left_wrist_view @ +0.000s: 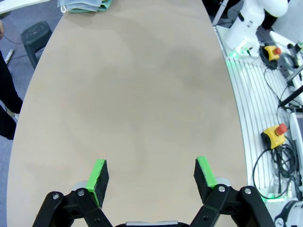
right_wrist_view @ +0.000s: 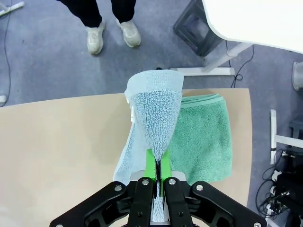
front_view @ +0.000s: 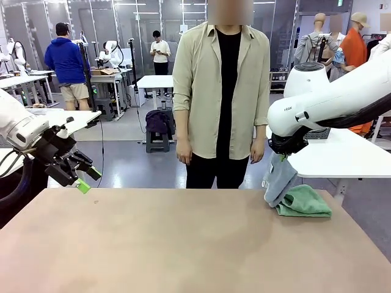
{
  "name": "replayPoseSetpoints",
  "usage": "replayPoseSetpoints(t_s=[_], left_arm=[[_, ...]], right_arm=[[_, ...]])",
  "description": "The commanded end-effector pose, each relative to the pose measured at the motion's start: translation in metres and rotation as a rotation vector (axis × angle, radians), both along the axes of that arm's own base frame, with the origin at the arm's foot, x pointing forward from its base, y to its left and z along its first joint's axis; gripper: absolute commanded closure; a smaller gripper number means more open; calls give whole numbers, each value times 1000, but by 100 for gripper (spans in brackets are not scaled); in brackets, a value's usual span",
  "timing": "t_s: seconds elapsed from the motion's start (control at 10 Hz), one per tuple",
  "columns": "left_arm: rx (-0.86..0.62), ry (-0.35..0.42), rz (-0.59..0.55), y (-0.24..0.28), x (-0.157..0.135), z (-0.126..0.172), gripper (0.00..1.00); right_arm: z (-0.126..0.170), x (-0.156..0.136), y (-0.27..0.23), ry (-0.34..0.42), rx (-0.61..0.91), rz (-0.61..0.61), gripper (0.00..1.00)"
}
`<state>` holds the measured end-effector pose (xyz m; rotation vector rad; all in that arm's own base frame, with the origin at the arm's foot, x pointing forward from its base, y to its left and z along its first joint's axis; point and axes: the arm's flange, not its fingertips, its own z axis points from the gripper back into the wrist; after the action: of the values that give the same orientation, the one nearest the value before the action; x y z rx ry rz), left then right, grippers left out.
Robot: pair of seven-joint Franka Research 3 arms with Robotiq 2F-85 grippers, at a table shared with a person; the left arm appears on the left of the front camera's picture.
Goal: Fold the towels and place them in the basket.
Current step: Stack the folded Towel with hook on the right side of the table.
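Blue-grey towel (right_wrist_view: 154, 120) pinched and lifted by right gripper (right_wrist_view: 157, 176) over green towel (right_wrist_view: 203, 142); left gripper (left_wrist_view: 150, 176) spread wide, holding nothing.

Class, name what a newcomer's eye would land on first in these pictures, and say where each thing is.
The right gripper is shut on the pale blue-grey towel, lifting it at the table's far right corner. Beside it lies the folded mint green towel. The left gripper hovers open over bare tabletop, and a person stands across the table.
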<state>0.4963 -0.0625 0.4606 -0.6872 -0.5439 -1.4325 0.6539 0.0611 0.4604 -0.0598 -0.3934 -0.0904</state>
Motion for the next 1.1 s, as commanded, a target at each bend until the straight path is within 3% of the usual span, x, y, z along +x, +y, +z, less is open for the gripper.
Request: replayPoseSetpoints(t_s=[0.0, 0.3, 1.0], left_arm=[[7, -6, -7, 1, -1, 1, 8], [7, -6, -7, 1, -1, 1, 8], [7, -6, -7, 1, -1, 1, 8]], right_arm=[[3, -2, 1, -1, 12, 1, 100], [-8, 11, -9, -15, -19, -11, 96], [-69, 60, -112, 127, -19, 33, 96]])
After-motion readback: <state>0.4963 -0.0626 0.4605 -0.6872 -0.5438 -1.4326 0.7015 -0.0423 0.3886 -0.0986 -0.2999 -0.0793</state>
